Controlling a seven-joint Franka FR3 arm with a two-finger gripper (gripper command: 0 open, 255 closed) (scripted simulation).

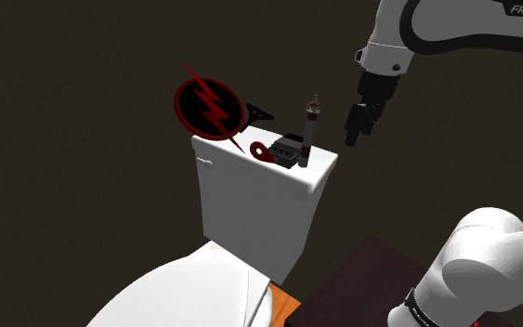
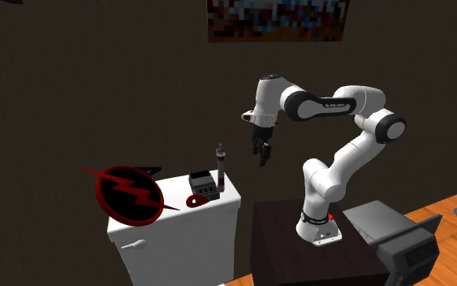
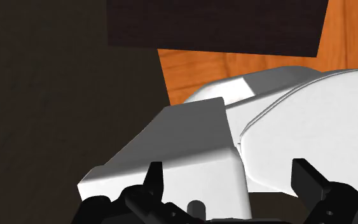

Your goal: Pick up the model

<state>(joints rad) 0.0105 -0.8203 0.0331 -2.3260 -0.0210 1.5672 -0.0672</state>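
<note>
One tank bears one lightning-bolt disc, one black box, one slim bottle, one red ring.

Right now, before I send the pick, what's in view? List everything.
toilet: 1, white, middle of the shoulder view, tank against the dark wall
round lightning disc: 1, black with red bolt, standing on the tank lid, at the end far from the arm
box: 1, black, on the lid
ring: 1, red, on the lid between disc and box
slim stick: 1, dark with red band, upright next to the box
picture: 1, blurred, on the wall
grey case: 1, second exterior view's lower right
floor: orange wood
stand: 1, dark
arm: 1, white
jaws: black, open, empty, in the air beside the stick
</note>
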